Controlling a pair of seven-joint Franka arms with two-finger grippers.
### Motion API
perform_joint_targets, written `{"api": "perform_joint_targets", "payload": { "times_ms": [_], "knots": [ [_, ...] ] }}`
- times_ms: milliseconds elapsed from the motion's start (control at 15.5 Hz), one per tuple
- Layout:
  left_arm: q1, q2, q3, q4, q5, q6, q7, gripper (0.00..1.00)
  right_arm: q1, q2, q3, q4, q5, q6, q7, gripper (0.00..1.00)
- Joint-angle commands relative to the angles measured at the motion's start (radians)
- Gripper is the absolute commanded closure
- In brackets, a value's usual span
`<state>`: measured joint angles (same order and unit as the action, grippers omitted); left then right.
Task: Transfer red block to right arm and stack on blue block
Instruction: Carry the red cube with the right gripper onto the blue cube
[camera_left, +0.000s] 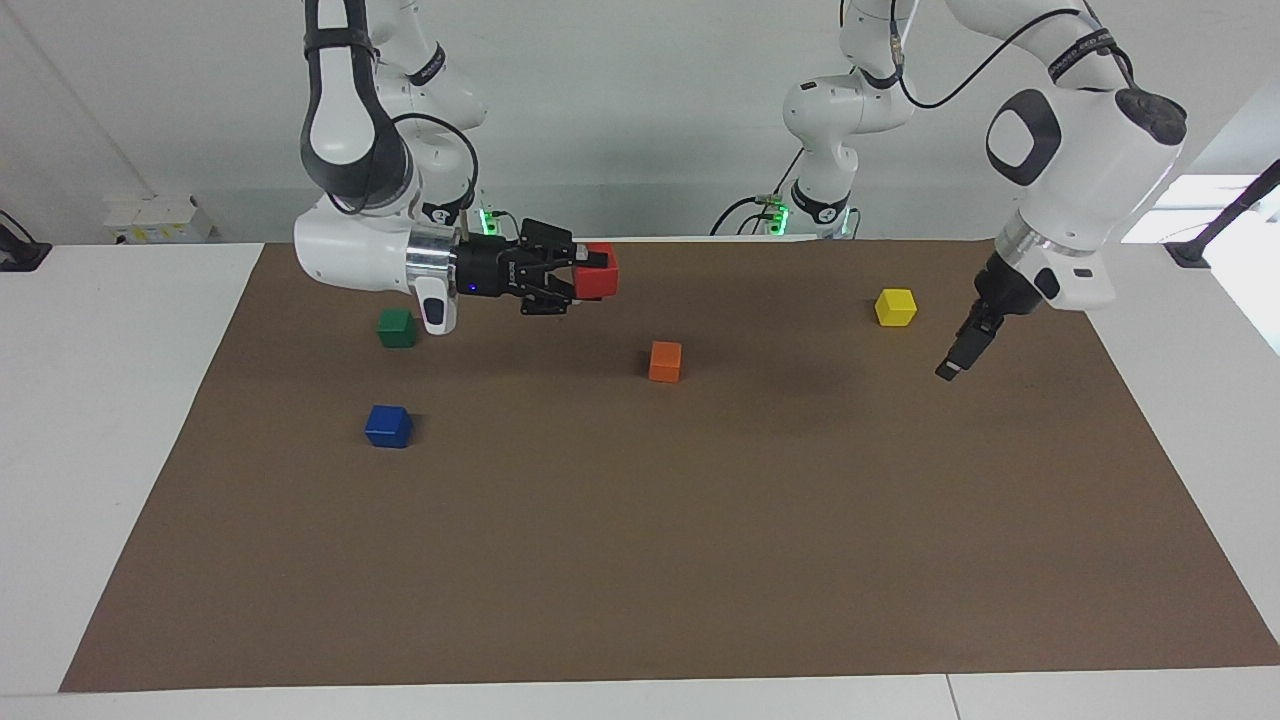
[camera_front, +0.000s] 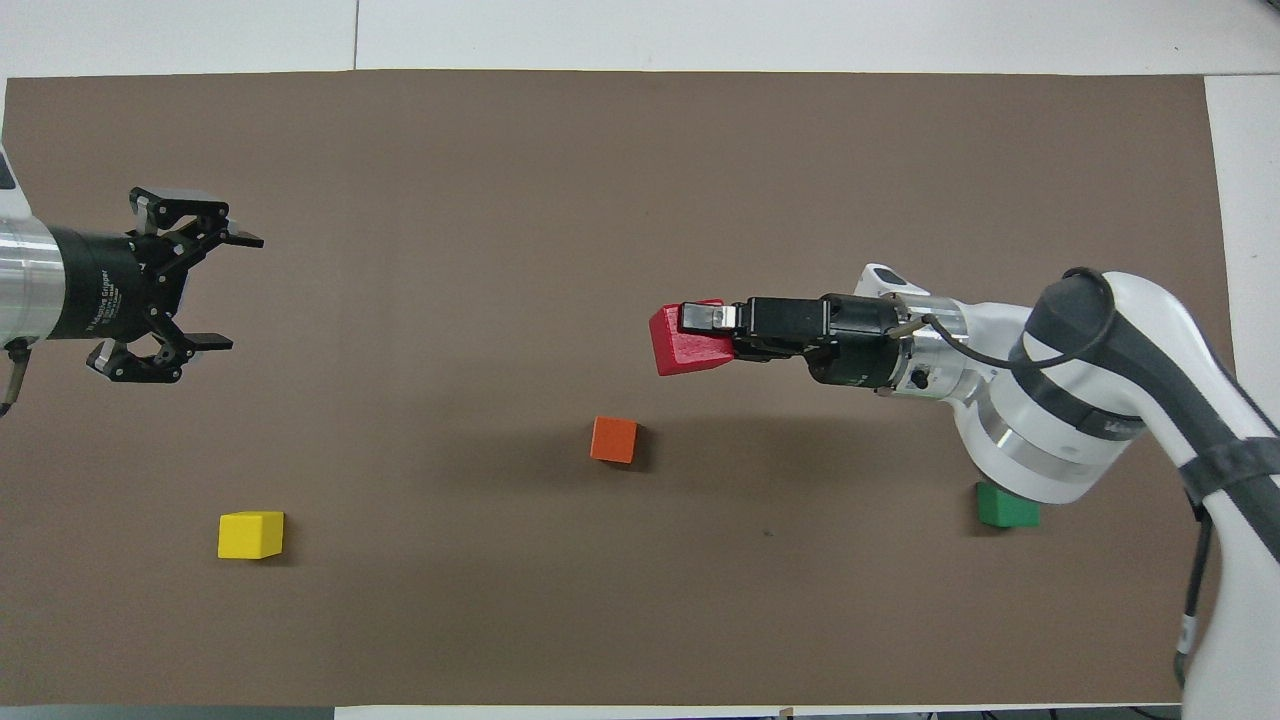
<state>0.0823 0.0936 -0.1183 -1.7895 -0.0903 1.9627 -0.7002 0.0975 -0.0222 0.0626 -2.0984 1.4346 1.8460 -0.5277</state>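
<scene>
The right gripper (camera_left: 590, 276) is clamped on the red block (camera_left: 598, 272), and we see it held in the air over the brown mat (camera_left: 640, 560), with the right arm (camera_left: 350, 245) stretched level above the green block (camera_left: 397, 328). From across the table we find the blue block (camera_left: 388, 426) sitting clear on the mat, farther from the robots than the green block and toward the right arm's end from the orange block (camera_left: 665, 361); from overhead we cannot see it at all, since the right arm (camera_front: 1080, 400) covers that spot, though most of the green block (camera_front: 1006, 506) shows. The overhead view gives us what the facing one does not: the left gripper (camera_front: 235, 290) with its fingers spread apart and nothing between them, over the mat near the yellow block (camera_front: 251, 534); from across the table that gripper (camera_left: 958, 360) is seen edge-on. The red block (camera_front: 685, 338) is a plain matte cube, gripped by two faces and tilted, over the mat near the orange block (camera_front: 614, 439), which lies on the mat below.
</scene>
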Motion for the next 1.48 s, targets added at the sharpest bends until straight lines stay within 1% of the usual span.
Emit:
{"api": "perform_joint_targets", "payload": {
  "times_ms": [0, 129, 194, 258, 323, 452, 516, 581, 645, 710, 774, 839, 903, 1032, 1097, 1290, 1419],
  "knots": [
    [0.013, 0.074, -0.014, 0.101, 0.115, -0.074, 0.214, 0.0, -0.024, -0.022, 0.006, 0.067, -0.3, 0.015, 0.139, 1.0],
    [0.039, 0.08, -0.012, 0.133, 0.122, -0.116, 0.373, 0.0, -0.029, -0.027, 0.006, 0.148, -0.551, 0.012, 0.282, 1.0],
    [0.051, 0.086, -0.012, 0.165, 0.139, -0.174, 0.422, 0.0, -0.029, -0.027, 0.008, 0.19, -0.679, 0.001, 0.354, 1.0],
    [0.042, 0.1, -0.012, 0.191, 0.18, -0.223, 0.468, 0.0, -0.021, -0.027, 0.009, 0.217, -0.792, -0.007, 0.427, 1.0],
    [0.033, 0.1, -0.015, 0.197, 0.219, -0.243, 0.485, 0.0, -0.016, -0.027, 0.012, 0.225, -0.886, -0.007, 0.478, 1.0],
    [0.011, 0.08, -0.017, 0.177, 0.218, -0.248, 0.481, 0.0, -0.013, -0.025, 0.013, 0.224, -1.04, 0.001, 0.54, 1.0],
    [0.001, 0.065, -0.02, 0.167, 0.218, -0.226, 0.476, 0.0, -0.013, -0.025, 0.014, 0.222, -1.136, 0.005, 0.586, 1.0],
    [-0.012, 0.051, -0.021, 0.162, 0.218, -0.231, 0.478, 0.0, -0.004, -0.025, 0.016, 0.218, -1.233, 0.009, 0.647, 1.0],
    [-0.024, 0.031, -0.02, 0.135, 0.218, -0.24, 0.475, 0.0, 0.001, -0.022, 0.016, 0.213, -1.305, 0.013, 0.687, 1.0],
    [-0.013, 0.014, -0.02, 0.098, 0.216, -0.226, 0.476, 0.0, 0.001, -0.019, 0.016, 0.209, -1.36, 0.013, 0.699, 1.0],
    [-0.009, -0.004, -0.021, 0.095, 0.216, -0.246, 0.484, 0.0, 0.001, -0.018, 0.016, 0.193, -1.419, 0.016, 0.709, 1.0],
    [-0.009, -0.029, -0.015, 0.094, 0.216, -0.277, 0.491, 0.0, -0.004, -0.016, 0.016, 0.169, -1.478, 0.042, 0.715, 1.0],
    [-0.016, -0.04, -0.015, 0.094, 0.216, -0.304, 0.496, 0.0, -0.007, -0.016, 0.016, 0.128, -1.514, 0.099, 0.718, 1.0],
    [-0.021, -0.049, -0.012, 0.096, 0.21, -0.337, 0.499, 0.0, -0.027, -0.01, 0.014, 0.042, -1.556, 0.24, 0.722, 1.0],
    [-0.015, -0.055, -0.011, 0.099, 0.181, -0.359, 0.498, 0.0, -0.033, 0.004, 0.014, 0.022, -1.58, 0.283, 0.733, 1.0],
    [-0.019, -0.081, 0.012, 0.114, 0.115, -0.383, 0.501, 0.0, -0.062, 0.042, 0.014, 0.011, -1.643, 0.338, 0.747, 1.0],
    [-0.026, -0.086, 0.012, 0.116, 0.103, -0.39, 0.502, 0.0, -0.099, 0.044, 0.014, -0.047, -1.648, 0.439, 0.741, 1.0]
  ]
}}
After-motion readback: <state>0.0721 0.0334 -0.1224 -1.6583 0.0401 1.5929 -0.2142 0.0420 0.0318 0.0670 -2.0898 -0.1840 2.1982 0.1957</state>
